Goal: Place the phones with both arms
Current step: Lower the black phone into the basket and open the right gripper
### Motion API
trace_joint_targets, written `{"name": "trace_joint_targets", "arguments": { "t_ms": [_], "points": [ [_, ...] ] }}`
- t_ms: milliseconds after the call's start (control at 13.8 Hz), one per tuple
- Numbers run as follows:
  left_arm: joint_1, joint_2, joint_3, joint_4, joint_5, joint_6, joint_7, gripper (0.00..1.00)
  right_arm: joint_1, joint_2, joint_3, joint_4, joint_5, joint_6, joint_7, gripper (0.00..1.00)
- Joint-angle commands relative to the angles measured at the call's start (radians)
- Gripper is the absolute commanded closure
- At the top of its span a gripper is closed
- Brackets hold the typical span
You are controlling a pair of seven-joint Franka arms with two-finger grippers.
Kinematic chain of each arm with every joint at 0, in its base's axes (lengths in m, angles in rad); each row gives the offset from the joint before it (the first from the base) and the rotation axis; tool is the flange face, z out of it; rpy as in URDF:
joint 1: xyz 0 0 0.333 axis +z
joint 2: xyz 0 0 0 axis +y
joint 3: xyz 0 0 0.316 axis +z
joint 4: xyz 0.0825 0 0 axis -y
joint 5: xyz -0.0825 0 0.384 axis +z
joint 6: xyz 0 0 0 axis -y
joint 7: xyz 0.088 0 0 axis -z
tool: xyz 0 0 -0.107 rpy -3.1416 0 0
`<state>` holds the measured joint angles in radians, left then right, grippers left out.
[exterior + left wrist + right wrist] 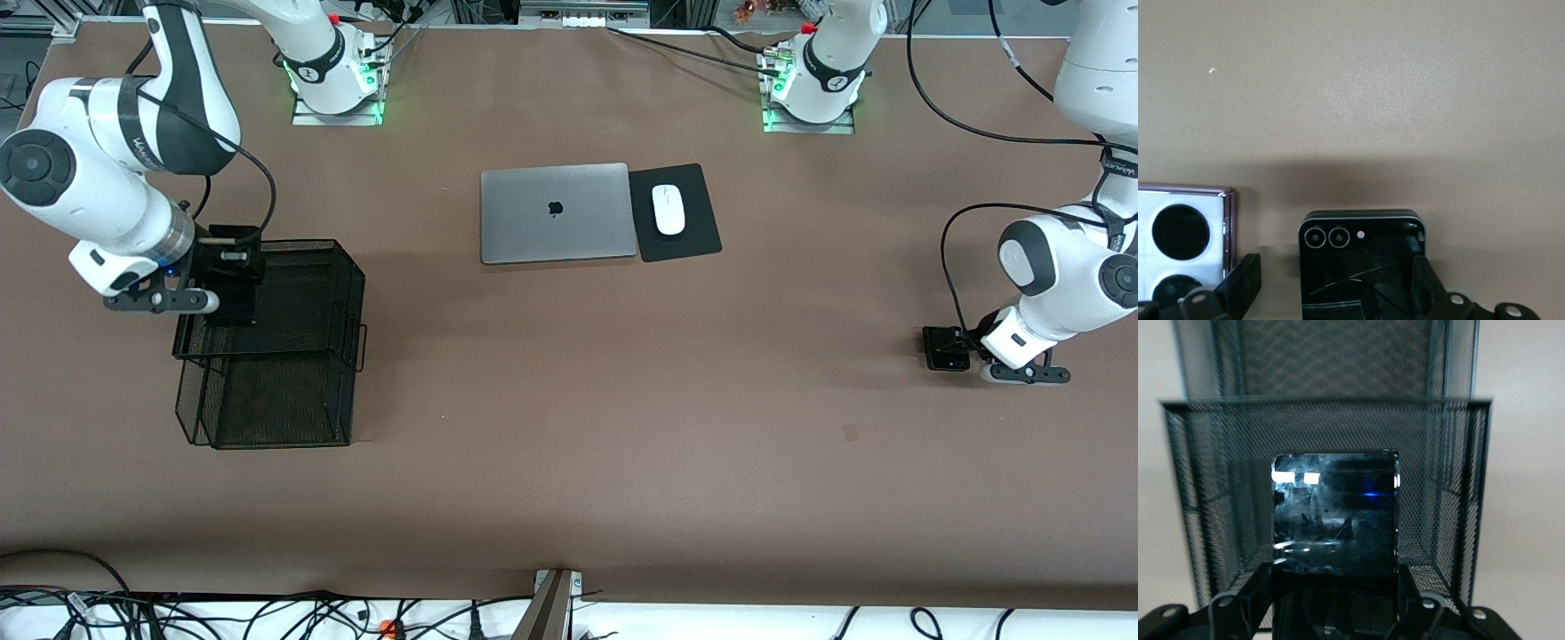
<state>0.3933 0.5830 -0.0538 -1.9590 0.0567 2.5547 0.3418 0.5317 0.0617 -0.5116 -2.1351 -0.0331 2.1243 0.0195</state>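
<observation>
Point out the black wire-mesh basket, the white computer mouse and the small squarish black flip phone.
black wire-mesh basket (342, 293): front view, side wall.
white computer mouse (668, 210): front view, top shell.
small squarish black flip phone (1361, 257): left wrist view, cover glass.

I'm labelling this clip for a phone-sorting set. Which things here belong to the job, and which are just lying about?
Job:
- long black phone, shut in right pincer over mesh basket
- black flip phone, between open left pincer fingers
- lilac-white flip phone

Lying about:
- laptop
- mouse
- mouse pad

Glossy glass-faced long black slab (1335, 513), black wire-mesh metal basket (293, 356), matt brown table (569, 427).
</observation>
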Motion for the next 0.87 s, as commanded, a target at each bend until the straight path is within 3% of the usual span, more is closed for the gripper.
{"name": "trace_joint_targets", "arguments": {
  "t_ms": [0, 435, 798],
  "points": [
    [-0.001, 0.000, -0.009, 0.020, -0.005, -0.007, 0.003, 0.00, 0.016, -0.046, -0.008, -0.111, 0.013, 0.118, -0.015, 0.68],
    [-0.002, -0.002, -0.012, 0.014, -0.005, -0.007, -0.018, 0.00, 0.011, 0.021, -0.050, -0.109, 0.016, 0.239, -0.107, 0.68],
    [-0.010, -0.003, -0.014, 0.009, -0.006, -0.005, -0.049, 0.00, 0.001, 0.055, -0.050, -0.111, 0.027, 0.249, -0.118, 0.67]
  ]
}}
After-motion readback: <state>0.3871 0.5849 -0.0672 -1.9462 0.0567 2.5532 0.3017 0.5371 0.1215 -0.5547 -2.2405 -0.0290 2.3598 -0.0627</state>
